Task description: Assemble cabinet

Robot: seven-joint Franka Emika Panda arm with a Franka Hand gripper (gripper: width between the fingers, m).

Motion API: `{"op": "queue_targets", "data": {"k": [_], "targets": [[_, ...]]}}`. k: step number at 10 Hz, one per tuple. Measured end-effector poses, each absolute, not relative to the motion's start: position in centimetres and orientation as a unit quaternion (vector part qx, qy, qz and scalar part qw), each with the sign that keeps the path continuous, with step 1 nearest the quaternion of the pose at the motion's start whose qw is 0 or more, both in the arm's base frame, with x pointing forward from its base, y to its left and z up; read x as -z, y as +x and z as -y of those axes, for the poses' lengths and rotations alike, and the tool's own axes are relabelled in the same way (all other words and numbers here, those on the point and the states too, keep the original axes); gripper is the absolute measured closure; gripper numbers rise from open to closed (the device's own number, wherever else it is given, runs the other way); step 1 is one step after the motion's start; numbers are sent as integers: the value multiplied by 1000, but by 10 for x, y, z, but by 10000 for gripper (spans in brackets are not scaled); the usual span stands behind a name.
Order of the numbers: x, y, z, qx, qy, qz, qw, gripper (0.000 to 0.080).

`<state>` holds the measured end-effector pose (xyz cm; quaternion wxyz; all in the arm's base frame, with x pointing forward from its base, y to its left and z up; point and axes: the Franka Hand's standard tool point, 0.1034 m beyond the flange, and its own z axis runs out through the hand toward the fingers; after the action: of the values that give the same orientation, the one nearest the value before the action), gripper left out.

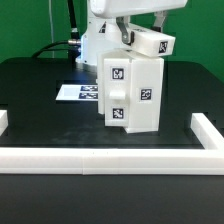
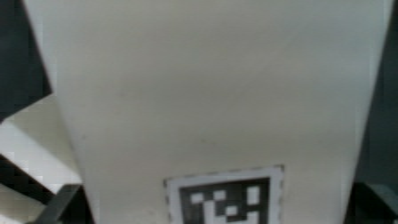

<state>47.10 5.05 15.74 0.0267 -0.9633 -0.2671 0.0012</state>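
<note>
The cabinet (image 1: 130, 92) is a tall white boxy body with square tags on its faces. It stands upright in the middle of the black table. Just above its top, my gripper (image 1: 130, 35) holds a smaller white tagged panel (image 1: 152, 42) that is tilted and touches or nearly touches the body's upper right corner. In the wrist view this panel (image 2: 196, 100) fills the frame, with one tag (image 2: 226, 200) near my gripper (image 2: 217, 212). Dark finger edges (image 2: 63, 205), the table and some white parts show at the panel's sides. The jaws appear shut on the panel.
The marker board (image 1: 78, 93) lies flat on the table behind and to the exterior view's left of the cabinet. A long low white border rail (image 1: 100, 160) runs along the front, with side rails running back at the left (image 1: 3, 122) and right (image 1: 205, 128).
</note>
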Motion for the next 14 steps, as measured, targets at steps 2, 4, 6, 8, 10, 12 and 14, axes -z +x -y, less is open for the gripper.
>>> {"op": "queue_targets", "data": {"k": [2,4,6,8,10,12,14], "targets": [[-157,471,-58,-4,-989,144,26,230],[-157,471,-57,-6,-997,77,26,230],[-157,471,-56,-6,-1000,14,25,230],[-157,471,-56,-7,-999,-43,25,230],[-158,471,-57,-8,-992,-125,25,230],[-158,471,-56,-10,-985,-168,24,230],[-158,470,-51,-11,-977,-213,24,230]]}}
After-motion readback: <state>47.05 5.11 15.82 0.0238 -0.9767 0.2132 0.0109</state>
